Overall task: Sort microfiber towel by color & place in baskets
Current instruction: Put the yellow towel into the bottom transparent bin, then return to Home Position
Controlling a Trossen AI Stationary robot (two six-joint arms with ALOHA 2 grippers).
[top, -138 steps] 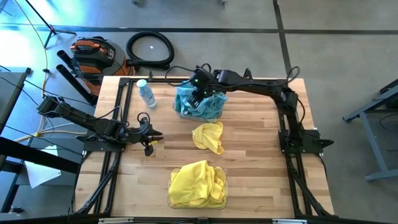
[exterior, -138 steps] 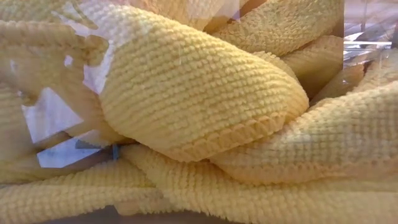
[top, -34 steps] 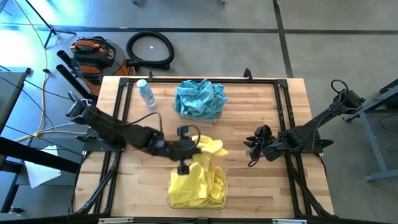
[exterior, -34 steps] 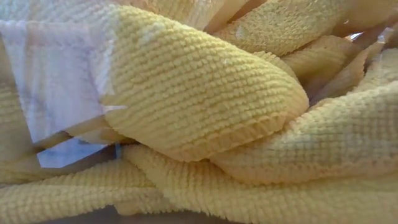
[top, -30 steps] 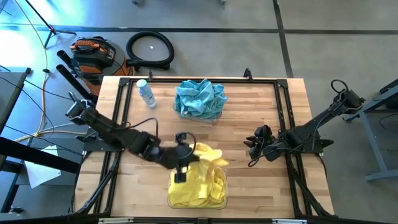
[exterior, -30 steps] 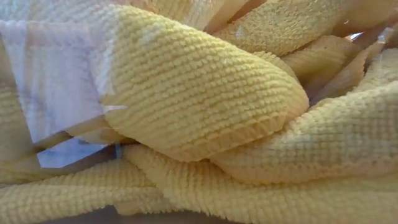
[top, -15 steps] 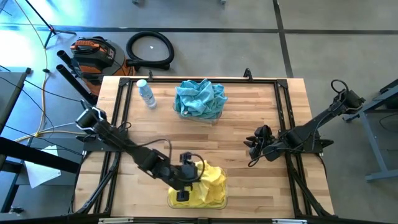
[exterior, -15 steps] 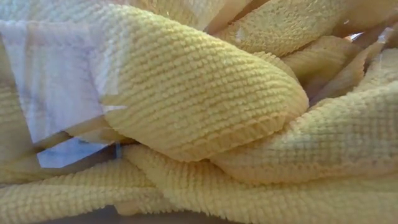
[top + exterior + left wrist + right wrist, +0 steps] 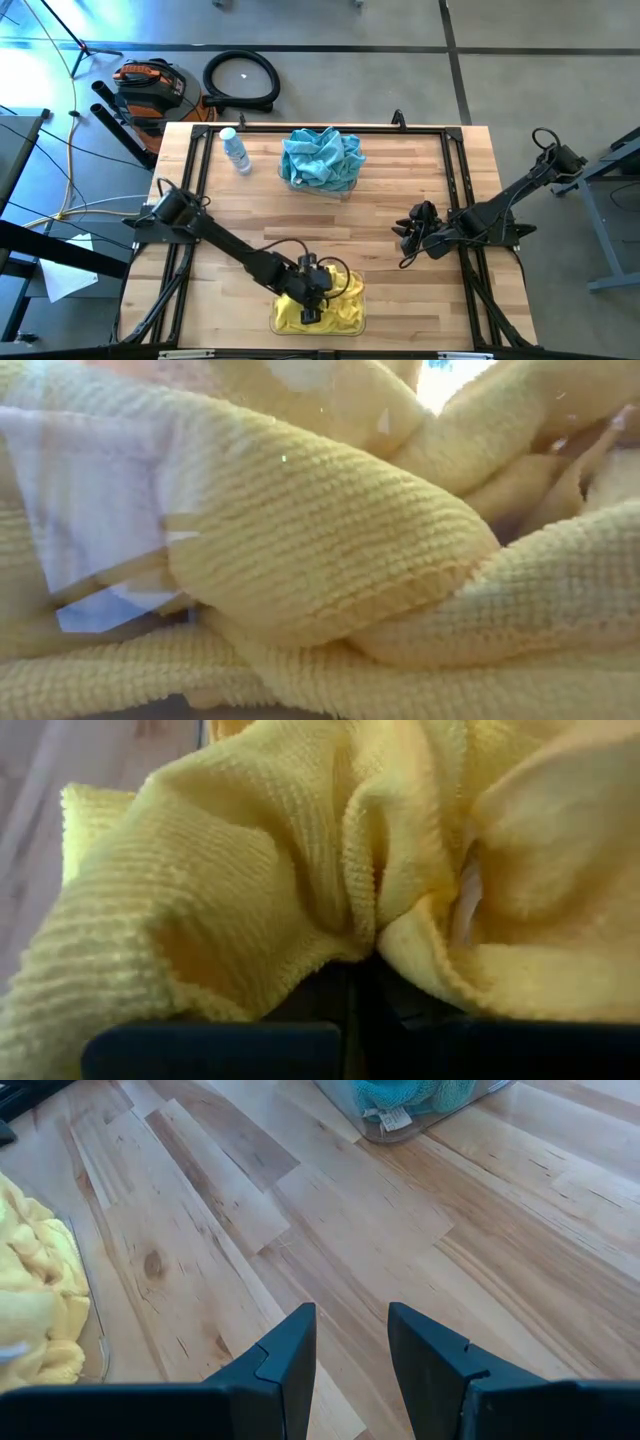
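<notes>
Release should wait until the left gripper (image 9: pixel 312 300), clamped on a yellow towel (image 9: pixel 335 285), sits low inside the near basket (image 9: pixel 352 322); right gripper (image 9: pixel 408 238) idles, parted.

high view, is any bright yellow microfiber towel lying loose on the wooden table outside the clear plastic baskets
No, the yellow towels all sit in the near basket, under the left gripper.

My left arm stretched long across the table toward the near edge, left gripper (image 9: pixel 312 300) pointing down with fingers pinched together, my right arm folded back at its side, right gripper (image 9: pixel 408 238) low, fingers parted
</notes>
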